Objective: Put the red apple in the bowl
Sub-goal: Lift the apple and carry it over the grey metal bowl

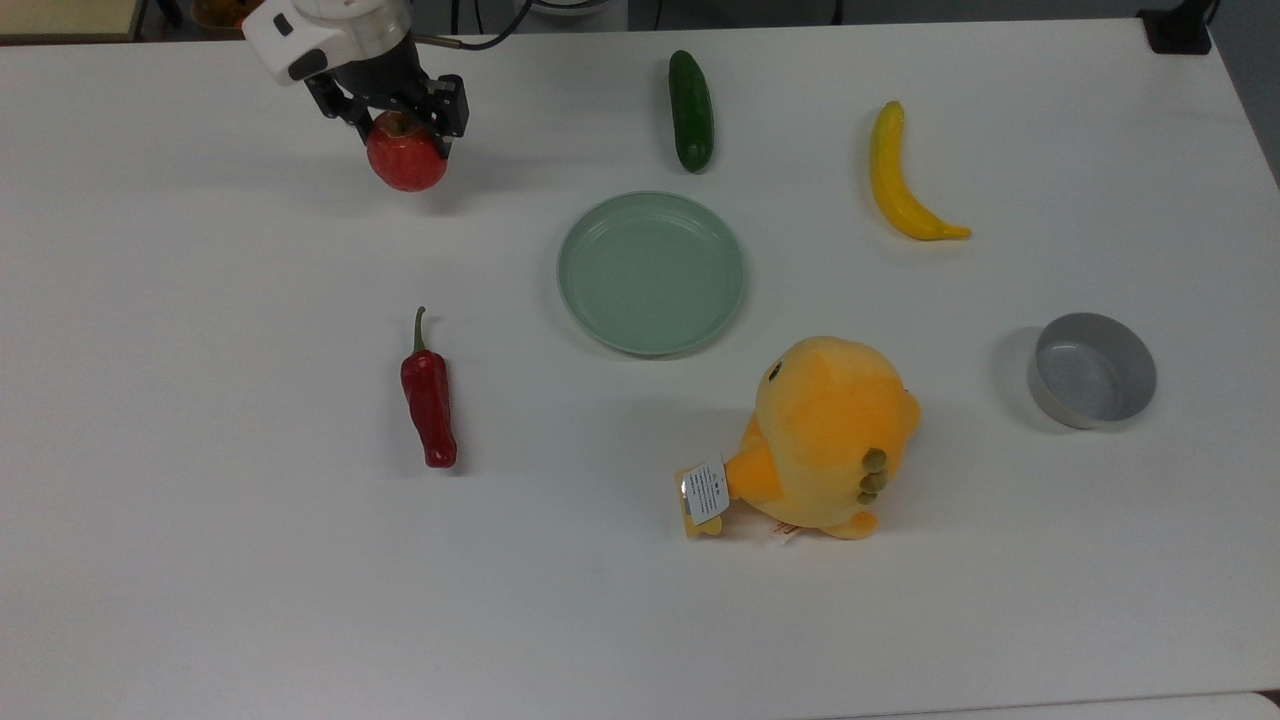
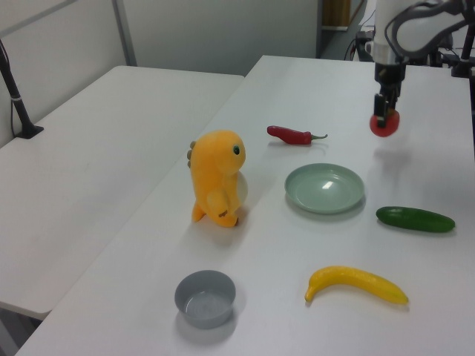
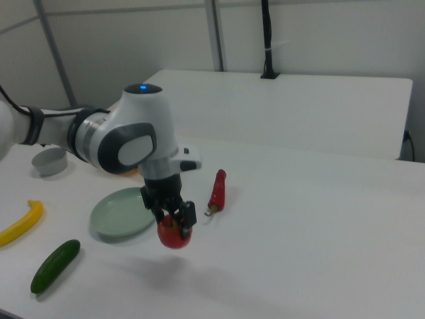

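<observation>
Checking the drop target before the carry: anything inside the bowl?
Nothing: the bowl shows a bare grey bottom in the top view and the left view. The red apple is held in the tool, above the table.

On my white table (image 1: 200, 560) the pale green plate (image 1: 651, 272) sits near the middle of the top view. From it, the cucumber (image 1: 691, 110) lies at twelve o'clock, the banana (image 1: 900, 180) at two, the orange plush toy (image 1: 825, 435) at five, the red chili pepper (image 1: 429, 400) at eight.
</observation>
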Controlling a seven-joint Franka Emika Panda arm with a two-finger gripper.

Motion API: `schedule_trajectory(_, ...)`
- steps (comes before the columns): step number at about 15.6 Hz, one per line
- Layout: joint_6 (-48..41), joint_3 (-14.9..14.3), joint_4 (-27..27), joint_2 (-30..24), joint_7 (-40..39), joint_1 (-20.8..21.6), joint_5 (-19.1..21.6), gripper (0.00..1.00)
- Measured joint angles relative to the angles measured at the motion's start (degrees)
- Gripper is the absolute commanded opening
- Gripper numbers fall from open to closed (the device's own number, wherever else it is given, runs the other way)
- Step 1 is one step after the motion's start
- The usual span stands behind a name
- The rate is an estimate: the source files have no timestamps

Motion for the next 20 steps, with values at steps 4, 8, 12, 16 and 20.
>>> schedule_trajectory(4,0.0,0.2,3.9,0.0,4.9,4.3,3.9,0.30)
schedule_trajectory(8,0.0,3.1,6.4,0.2,11.8,9.8,5.2,0.30)
schedule_trajectory(12,0.0,9.8,10.7,2.9,19.6,13.0,5.3,0.30)
schedule_trajectory(16,2.3,15.1,15.5,8.7,25.6,15.9,4.9,0.30)
schedule_trajectory(20,9.5,17.4,19.9,14.6,33.6,19.4,-0.4,0.31)
